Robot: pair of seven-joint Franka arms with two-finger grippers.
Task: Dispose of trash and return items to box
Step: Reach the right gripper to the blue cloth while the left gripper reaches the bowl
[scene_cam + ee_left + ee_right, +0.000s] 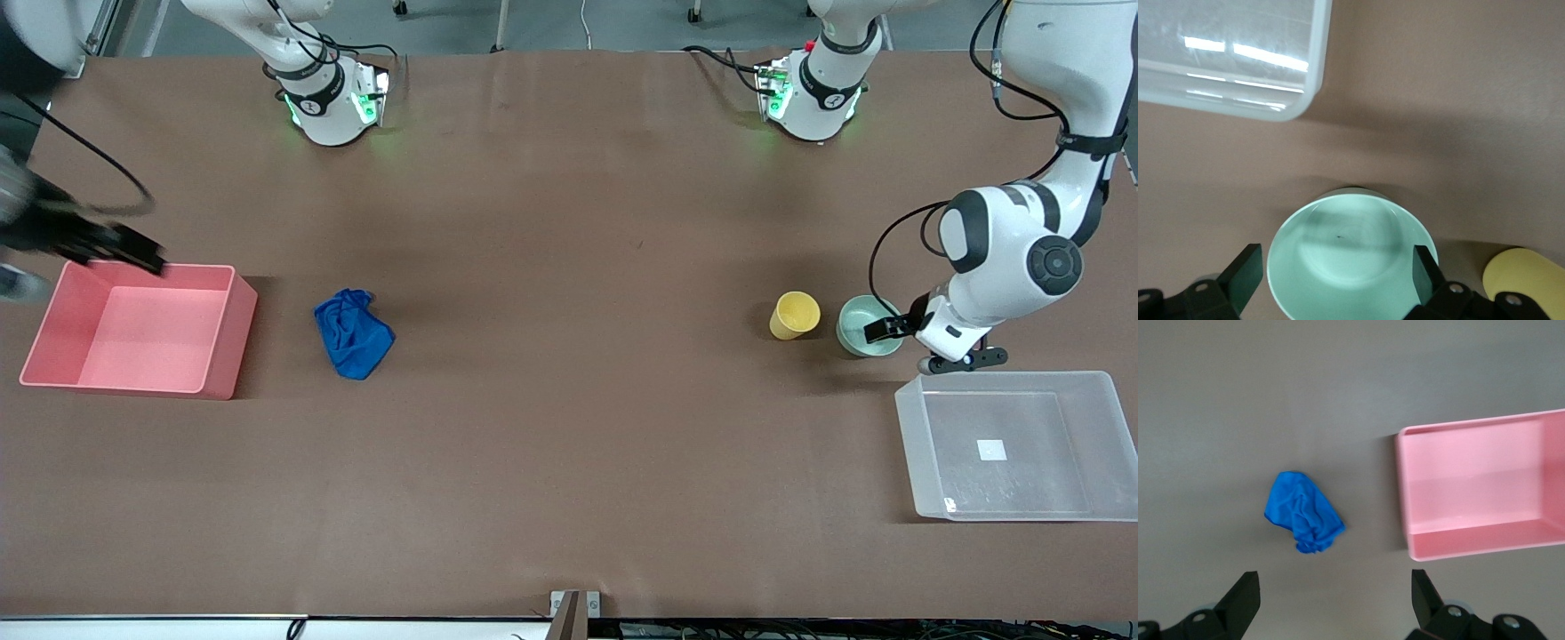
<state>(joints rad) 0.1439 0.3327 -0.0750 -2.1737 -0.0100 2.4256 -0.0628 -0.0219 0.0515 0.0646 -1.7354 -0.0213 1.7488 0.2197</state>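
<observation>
The brown desk (pixel 569 462) is carrying the opaque pink rectangular bin (pixel 53 360) under the right gripper (pixel 116 249), whose spread fingers are hovering empty, the wrinkled blue cloth rag (pixel 353 332) lying nearby. The clear plastic tub (pixel 916 462) is sitting beside the left gripper (pixel 925 342), whose fingers are straddling the mint-green bowl (pixel 855 327), unclosed, the yellow plastic cup (pixel 794 315) just outside them. Bowl pickup seems underway; closing comes next.

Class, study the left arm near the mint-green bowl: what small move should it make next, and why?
Probably lower the left tool a little and close it on the pale mint-green round bowl. Its open fingers already straddle the bowl's rim, and the clear plastic tub sits empty close beside. The right tool hangs open above the table near the blue cloth rag.
</observation>
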